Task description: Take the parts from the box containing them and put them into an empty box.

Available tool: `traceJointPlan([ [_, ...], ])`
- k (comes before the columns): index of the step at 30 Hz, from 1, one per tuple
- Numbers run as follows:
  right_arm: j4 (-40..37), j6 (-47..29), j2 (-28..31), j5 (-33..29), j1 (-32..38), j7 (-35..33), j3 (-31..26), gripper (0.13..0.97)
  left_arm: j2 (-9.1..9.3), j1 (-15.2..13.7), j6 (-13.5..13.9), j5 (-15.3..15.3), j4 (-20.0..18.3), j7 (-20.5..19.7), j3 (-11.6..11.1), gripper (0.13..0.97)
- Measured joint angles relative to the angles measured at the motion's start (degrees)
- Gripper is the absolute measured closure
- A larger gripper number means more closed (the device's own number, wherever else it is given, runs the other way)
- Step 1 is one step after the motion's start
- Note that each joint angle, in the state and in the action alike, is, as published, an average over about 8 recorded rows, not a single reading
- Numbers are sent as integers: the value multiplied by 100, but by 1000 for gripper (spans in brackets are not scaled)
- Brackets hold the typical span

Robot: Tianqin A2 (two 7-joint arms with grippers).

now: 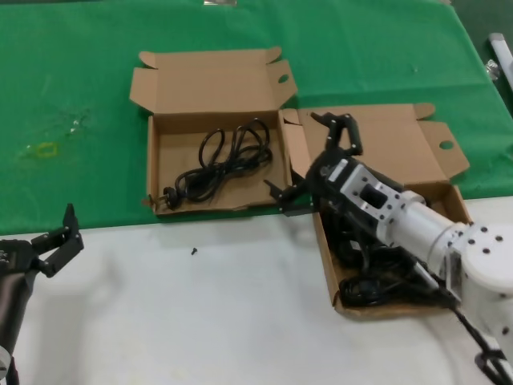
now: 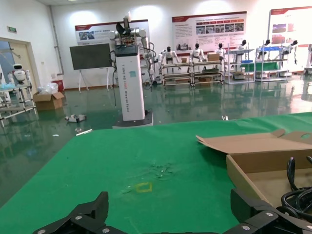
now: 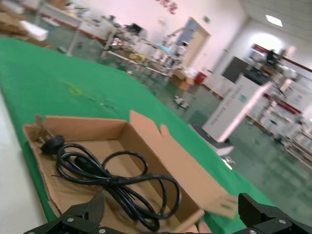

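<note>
Two open cardboard boxes lie side by side, the left on the green cloth, the right mostly on the white table. The left box (image 1: 152, 164), the one with the ragged front corner, holds one coiled black power cord (image 1: 220, 164); the right wrist view shows this cord (image 3: 107, 175) inside that box (image 3: 161, 151). The right box (image 1: 327, 269) holds several black cords (image 1: 373, 285), partly hidden under my right arm. My right gripper (image 1: 291, 151) (image 3: 173, 222) hangs open and empty above the gap between the boxes. My left gripper (image 1: 74, 226) (image 2: 170, 219) waits open near the table's front left.
A small dark bit (image 1: 193, 251) lies on the white table front. A yellow mark (image 1: 46, 149) (image 2: 144, 187) sits on the green cloth to the left. Both lids stand open towards the back. The left wrist view catches the left box's corner (image 2: 248, 170).
</note>
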Motion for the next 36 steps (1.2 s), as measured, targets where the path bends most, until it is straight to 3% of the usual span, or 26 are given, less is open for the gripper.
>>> traceJointPlan([
  [9, 560, 580, 9, 206, -674, 590, 279, 129, 0, 0, 0, 0, 0, -2, 0, 172],
  [36, 2079, 2155, 32, 765, -2502, 2190, 1037, 129, 0, 0, 0, -1, 0, -1, 0, 132],
])
